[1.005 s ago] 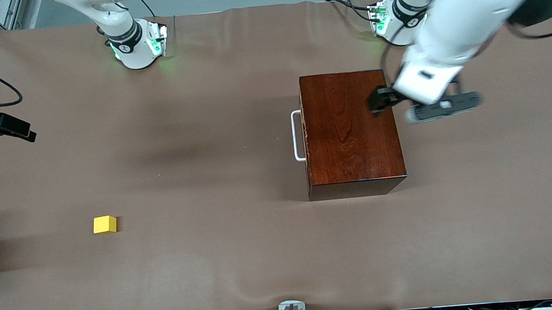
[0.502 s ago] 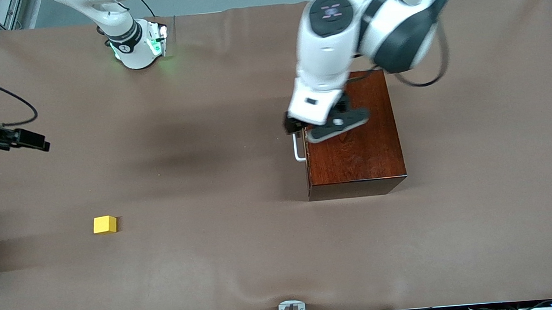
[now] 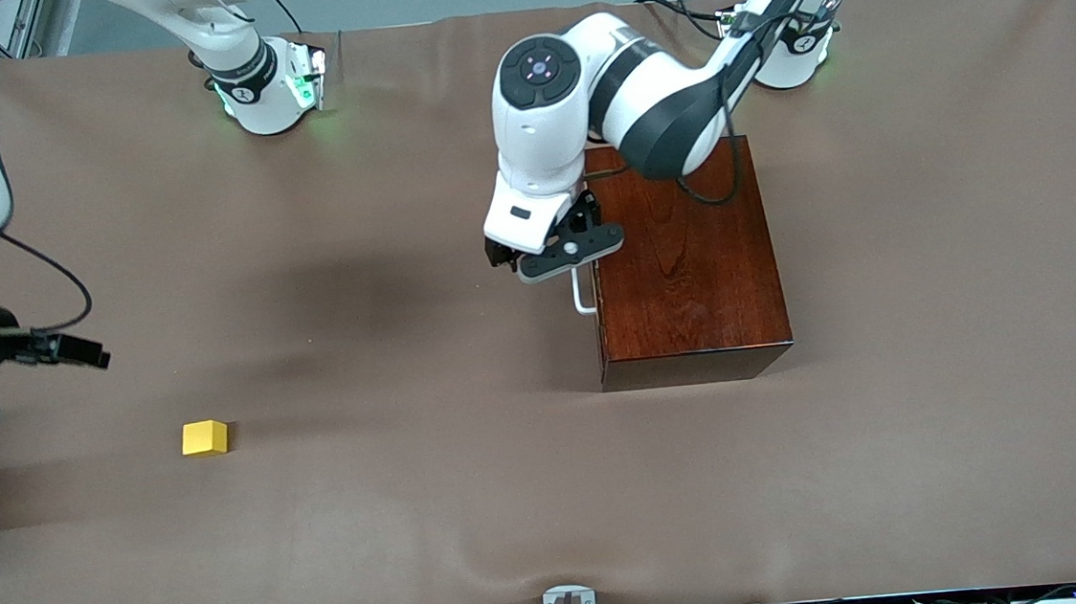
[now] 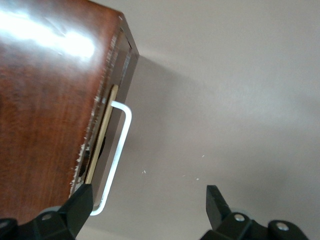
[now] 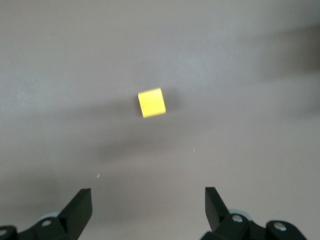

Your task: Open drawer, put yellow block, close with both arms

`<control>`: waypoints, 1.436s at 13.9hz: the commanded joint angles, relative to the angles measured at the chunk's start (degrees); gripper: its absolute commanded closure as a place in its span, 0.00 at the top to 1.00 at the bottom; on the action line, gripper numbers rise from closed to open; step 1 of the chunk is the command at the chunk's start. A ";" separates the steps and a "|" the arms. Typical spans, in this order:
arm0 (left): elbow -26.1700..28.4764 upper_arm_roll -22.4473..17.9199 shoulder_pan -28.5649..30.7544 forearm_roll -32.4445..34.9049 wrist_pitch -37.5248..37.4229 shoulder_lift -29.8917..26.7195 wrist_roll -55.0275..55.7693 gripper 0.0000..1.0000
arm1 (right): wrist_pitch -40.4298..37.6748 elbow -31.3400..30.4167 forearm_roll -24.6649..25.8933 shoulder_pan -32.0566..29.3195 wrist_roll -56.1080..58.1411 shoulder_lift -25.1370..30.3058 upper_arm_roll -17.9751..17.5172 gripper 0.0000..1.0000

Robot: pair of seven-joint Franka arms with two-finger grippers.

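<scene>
A: Item one, at the right arm's end of the table?

B: Right gripper (image 5: 145, 207), up in the air over bare tablecloth (image 3: 419, 503); fingers (image 5: 80, 207) spread wide apart, nothing between them; in its wrist view the yellow block (image 5: 151, 102) lies on the cloth ahead of the fingertips, clear of them.

A: Item two?

B: Yellow block (image 3: 204, 438); small cube, flat on the cloth; well apart from the wooden box (image 3: 684, 262), toward the right arm's end of the table and nearer the front camera than the box's handle; nothing touching it.

A: Item three?

B: Left gripper (image 3: 549, 253), on the arm reaching down from its base past the box's top; it hangs over the white handle (image 3: 581, 294), just beside the box's front edge; fingers (image 4: 77, 207) parted, the handle's lower end close to one fingertip in the wrist view, contact not discernible; nothing clamped.

A: Item four?

B: Drawer (image 4: 102, 135); pushed into the dark wooden box, only a thin pale edge showing at the front; white U-shaped handle (image 4: 117, 155) standing out from the front, facing the right arm's end of the table.
</scene>
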State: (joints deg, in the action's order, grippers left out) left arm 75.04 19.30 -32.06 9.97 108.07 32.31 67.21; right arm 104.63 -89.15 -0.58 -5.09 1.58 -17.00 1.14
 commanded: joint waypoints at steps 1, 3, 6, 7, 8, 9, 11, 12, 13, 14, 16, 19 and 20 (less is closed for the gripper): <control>-1.74 -0.06 -0.90 1.19 -0.23 1.79 -4.62 1.00 | 5.65 1.35 0.32 -0.27 8.07 -4.52 -0.62 1.00; -0.86 -0.05 -2.04 1.54 -0.58 2.66 -6.64 1.00 | 7.52 1.70 0.32 -0.01 10.19 -8.04 -0.70 1.00; -0.51 -0.14 -3.19 1.81 -1.02 4.77 -10.16 1.00 | 7.79 3.97 0.32 1.04 11.69 -13.74 -0.79 1.00; -0.51 -0.23 -3.45 1.81 -1.98 5.39 -11.39 1.00 | 7.79 5.03 0.23 1.31 11.26 -15.94 -0.79 1.00; -0.51 -0.23 -3.71 1.81 -2.77 5.65 -12.71 1.00 | 7.79 5.91 0.23 1.92 11.17 -17.70 -0.79 1.00; -0.25 -0.32 -3.63 1.81 -3.74 5.92 -13.42 1.00 | 7.87 6.87 0.32 2.27 11.17 -19.37 -0.79 1.00; 1.24 -0.32 -3.62 2.59 -4.45 6.10 -13.95 1.00 | 9.44 7.06 0.49 2.28 11.34 -21.14 -0.79 1.00; 2.21 -0.23 -3.62 4.34 -4.54 6.10 -13.95 1.00 | 11.46 6.97 0.67 2.19 11.78 -21.41 -0.79 1.00; 2.83 -0.23 -3.62 4.79 -4.54 6.10 -14.04 1.00 | 13.13 6.62 0.58 2.10 11.87 -21.76 -0.70 1.00; 3.01 -0.32 -3.62 4.88 -4.54 6.27 -14.21 1.00 | 13.76 6.53 0.67 2.01 11.87 -22.37 -0.70 1.00; 3.01 -0.32 -3.62 5.85 -4.45 7.15 -13.95 1.00 | 14.37 6.53 0.67 1.40 11.87 -24.04 -0.62 1.00; 2.83 -0.32 -3.62 6.29 -4.10 8.29 -13.08 1.00 | 14.99 6.53 0.67 1.22 12.04 -25.71 -0.62 1.00; 2.75 -0.32 -3.62 6.29 -3.84 8.64 -12.46 1.00 | 15.08 6.53 0.76 1.22 12.04 -26.15 -0.62 1.00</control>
State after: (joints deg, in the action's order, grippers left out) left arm 78.55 19.17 -35.38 14.64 104.30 39.24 53.90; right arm 119.63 -83.99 -0.51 -3.39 12.99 -41.59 0.96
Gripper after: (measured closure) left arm 0.000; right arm 0.000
